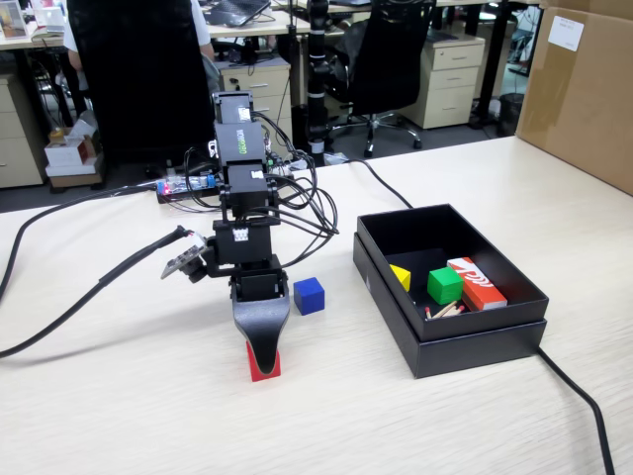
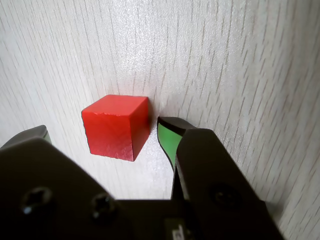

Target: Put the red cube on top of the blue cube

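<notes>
The red cube point(image 2: 117, 126) rests on the pale wooden table, seen close up in the wrist view. My gripper point(image 2: 106, 129) is open and straddles it: the green-padded right finger point(image 2: 169, 137) sits just beside the cube's right face, and the left finger point(image 2: 40, 134) stands clear of its left side. In the fixed view the gripper point(image 1: 260, 348) points down over the red cube point(image 1: 264, 367), hiding most of it. The blue cube point(image 1: 309, 295) stands alone on the table a short way behind and to the right.
An open black box point(image 1: 465, 341) sits to the right and holds a yellow piece point(image 1: 401, 277), a green cube point(image 1: 445, 285) and an orange-red box point(image 1: 477, 282). Cables point(image 1: 79, 297) trail left and behind the arm. A cardboard box point(image 1: 584, 89) stands at the far right.
</notes>
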